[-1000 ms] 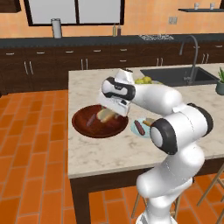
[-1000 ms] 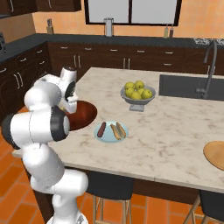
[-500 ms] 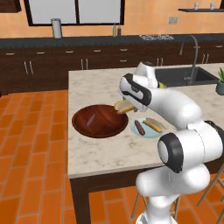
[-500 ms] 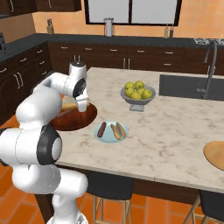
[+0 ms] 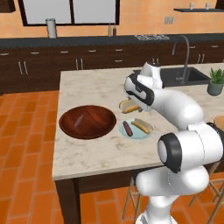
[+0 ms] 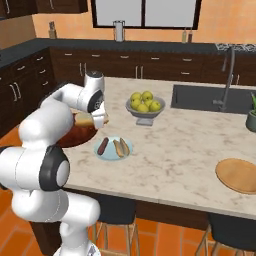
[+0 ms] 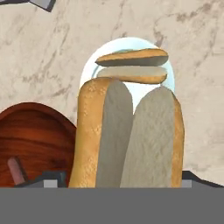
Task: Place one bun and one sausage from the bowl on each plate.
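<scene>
The gripper (image 7: pixel 127 186) is clamped wide around a bun (image 7: pixel 130 135), carrying it above the counter between the bowl (image 5: pixel 87 121) and the blue plate (image 5: pixel 135 130), which already has its bun and sausage. One sausage (image 5: pixel 78 120) lies in the bowl. The bun likely belongs on the tan plate (image 6: pixel 239 175), far right, so a long swing across comes next.

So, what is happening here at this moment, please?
The robot arm's gripper holds a bun in the air, above the counter between the brown bowl and the light-blue plate. That plate already has a sausage and a bun on it. One sausage remains in the bowl. The tan plate, far to the right, has nothing on it yet.
</scene>
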